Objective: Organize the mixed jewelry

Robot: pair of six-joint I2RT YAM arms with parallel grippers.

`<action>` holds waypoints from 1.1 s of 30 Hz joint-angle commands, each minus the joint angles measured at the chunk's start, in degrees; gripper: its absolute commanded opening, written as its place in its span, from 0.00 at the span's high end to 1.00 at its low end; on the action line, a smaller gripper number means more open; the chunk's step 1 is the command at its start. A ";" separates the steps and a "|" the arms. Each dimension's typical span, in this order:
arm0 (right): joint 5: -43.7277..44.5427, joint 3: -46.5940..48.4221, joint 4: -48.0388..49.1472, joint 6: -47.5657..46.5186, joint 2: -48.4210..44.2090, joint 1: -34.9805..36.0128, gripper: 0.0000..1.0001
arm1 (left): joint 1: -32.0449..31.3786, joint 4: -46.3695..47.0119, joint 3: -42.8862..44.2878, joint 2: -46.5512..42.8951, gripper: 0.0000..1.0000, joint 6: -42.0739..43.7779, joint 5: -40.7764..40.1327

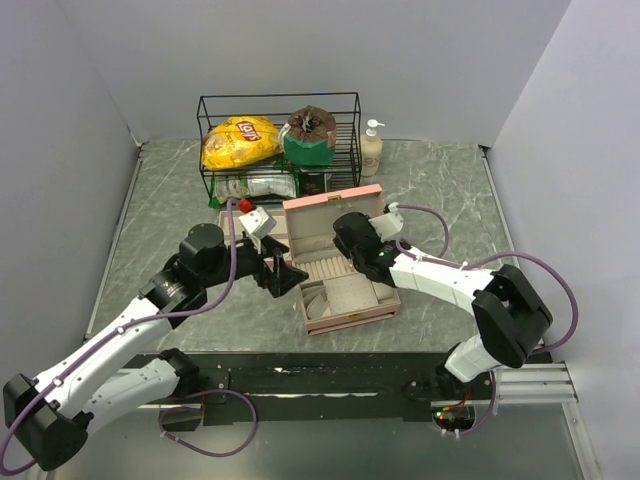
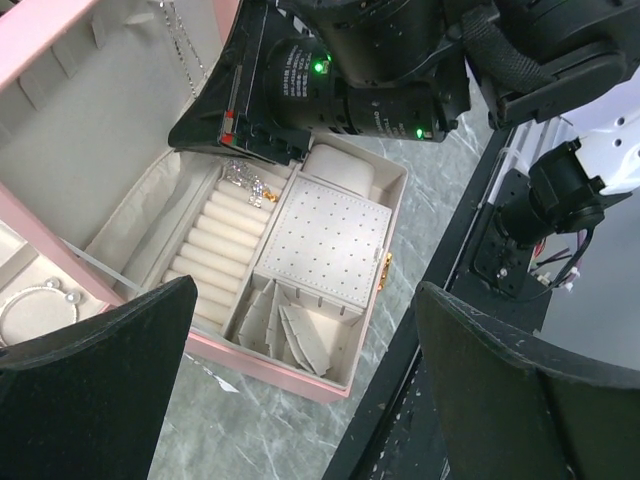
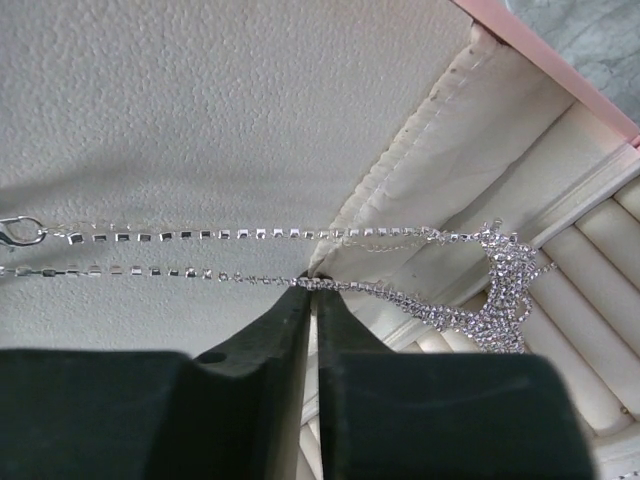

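L gripper (image 2: 305, 300) hovers just left of the pink box (image 1: 345, 318), fingers spread wide, holding nothing. Farther in, R gripper (image 3: 312, 288) is pinched tight on the silver necklace (image 3: 250, 234). Chain runs across the cream lid lining, pendant end sagging over the ring rolls (image 3: 600, 290). Looks like the stowing step. Next calls for a slow lower, then release w/o tangling strands.

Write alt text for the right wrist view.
The right gripper is shut on a silver rhinestone chain stretched across the cream lid lining of a pink box; its sparkly cluster end sits by the ring rolls.
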 commanded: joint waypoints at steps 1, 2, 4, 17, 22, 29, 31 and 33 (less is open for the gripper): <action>0.40 0.67 0.88 -1.27 -1.35 -0.75 0.97 | -0.67 2.24 2.17 1.37 0.04 2.16 1.43; 0.22 0.32 1.05 -1.53 -2.23 -0.75 0.98 | -0.76 2.33 2.44 1.72 0.04 2.34 1.79; -0.74 -0.91 1.84 -2.49 -3.20 -0.66 1.00 | -1.29 2.68 3.22 2.95 0.04 3.13 2.49; -4.44 -4.26 5.36 -8.04 -8.74 -0.75 1.00 | -5.16 6.28 6.48 11.30 0.04 7.43 4.60; -4.70 -5.49 5.45 -7.86 -9.09 -0.75 1.00 | -6.03 9.10 8.32 16.13 0.04 10.07 5.04; -4.70 -2.94 3.25 -6.72 -7.25 -2.33 0.64 | -6.39 9.97 7.45 14.92 0.04 10.51 2.58; -4.27 -2.42 3.78 -5.94 -6.63 -2.59 0.54 | -6.47 9.97 6.75 14.21 0.04 10.34 1.88; -4.26 -1.54 3.43 -5.75 -5.23 -2.86 0.44 | -6.47 9.62 6.48 13.42 0.04 10.34 1.61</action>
